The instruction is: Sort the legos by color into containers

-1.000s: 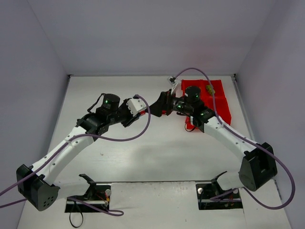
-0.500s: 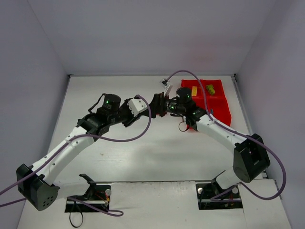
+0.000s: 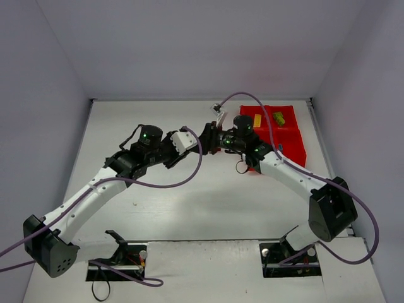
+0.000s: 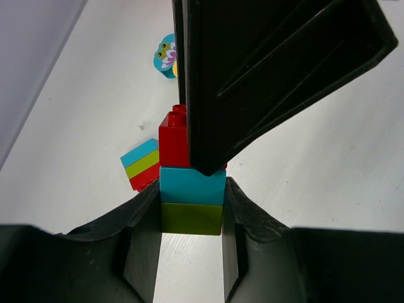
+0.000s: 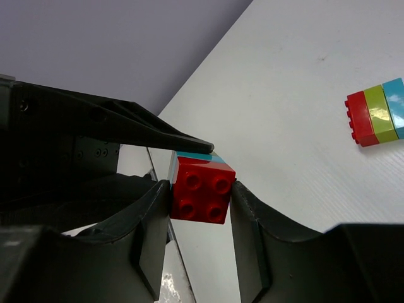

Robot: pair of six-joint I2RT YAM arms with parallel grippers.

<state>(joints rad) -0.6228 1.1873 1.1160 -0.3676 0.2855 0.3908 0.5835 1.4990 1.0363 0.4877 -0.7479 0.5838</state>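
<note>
- Nearest, bare table lies between the arm bases and the spot mid-table where both arms meet.
- The left gripper is clamped on the lower part of a three-brick stack, with the green brick and teal brick between its fingers.
- The right gripper is clamped on the red brick at the stack's other end, so both arms hold one stack. It seems to be held clear of the table.
- Risk: if the pull runs off-axis, a brick may twist in the pads and drop. If the red-teal joint holds, the teal-green joint may give first, leaving two colours together.
- Risk: the fingers overlap closely, so a sideways jerk could knock one gripper against the other.
- Beyond lie a second stack and, farther off, a frog brick, both near enough for a dropped piece to strike.
- The tray sits far right, just beside the right arm, with a yellow brick in one far bin and green bricks in the other.
- Room: the tray sits close to the right wall. Open table lies left and nearward, and the right arm's cable loops near the tray's far edge.
</note>
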